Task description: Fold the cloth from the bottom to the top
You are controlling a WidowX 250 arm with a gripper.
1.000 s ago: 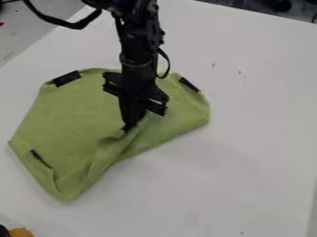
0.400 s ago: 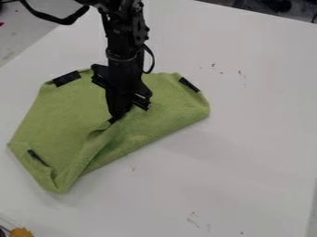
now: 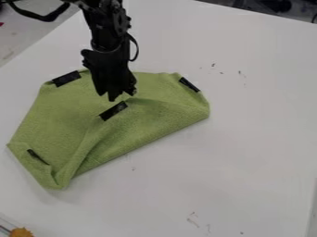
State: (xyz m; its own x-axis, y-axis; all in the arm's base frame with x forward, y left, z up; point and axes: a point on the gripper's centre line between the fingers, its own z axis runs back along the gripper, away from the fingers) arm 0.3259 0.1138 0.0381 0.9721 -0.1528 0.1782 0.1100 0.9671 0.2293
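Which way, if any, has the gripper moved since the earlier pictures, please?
Yes, the gripper has moved up and left in the view, nearer the upper-left edge of the white table.

Soft light is falling on the white table [image 3: 248, 134], brighter far than near. Faint shadow is edging the cloth [image 3: 148, 122] nearside.

The green cloth [image 3: 53, 118] is lying partly folded on the white table [image 3: 248, 139], its lower-right side turning inward as a loose, slightly bulging flap [image 3: 130, 129]. One black patch [image 3: 114, 111] is showing at the flap's inner edge; three more are sitting near the cloth's outer edges. Creases are gathering toward the bottom corner
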